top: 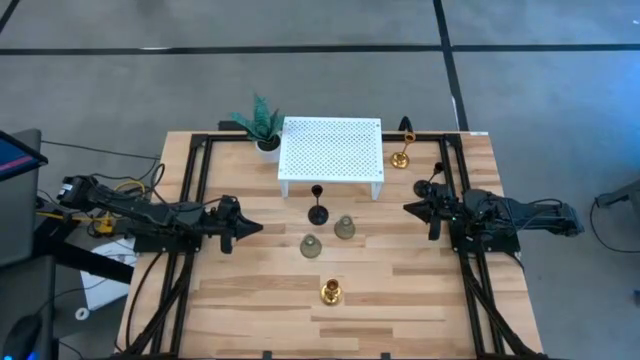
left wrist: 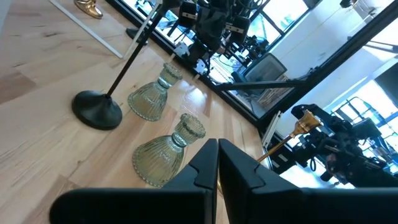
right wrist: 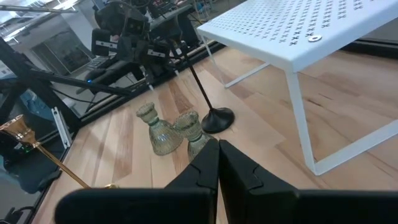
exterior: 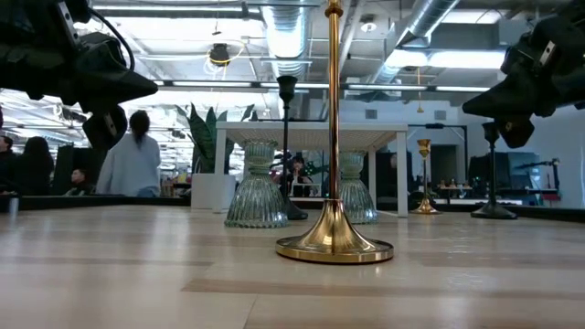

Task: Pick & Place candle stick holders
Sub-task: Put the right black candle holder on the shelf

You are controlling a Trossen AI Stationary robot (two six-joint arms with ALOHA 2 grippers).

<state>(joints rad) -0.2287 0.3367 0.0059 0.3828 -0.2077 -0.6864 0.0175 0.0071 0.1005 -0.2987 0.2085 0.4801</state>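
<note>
Six candle stick holders stand upright on their bases around the table's middle. A slim black one [top: 317, 212] stands before the white platform, two squat grey-green glass ones [top: 344, 228] [top: 311, 246] sit near it, one gold one [top: 331, 292] stands nearer the front edge, and another gold one [top: 400, 158] stands at the far right. A second black one [exterior: 494, 208] shows at the right in the low view. My left gripper [top: 258, 228] hovers shut at the left of the group. My right gripper [top: 408, 208] hovers shut at its right. Both are above the wood and hold nothing.
A white perforated platform [top: 331, 155] on legs stands at the far middle, with a small potted plant [top: 262, 125] at its left. Black frame rails [top: 190, 200] run along both sides of the table. People sit in the room beyond the far edge [exterior: 132, 164].
</note>
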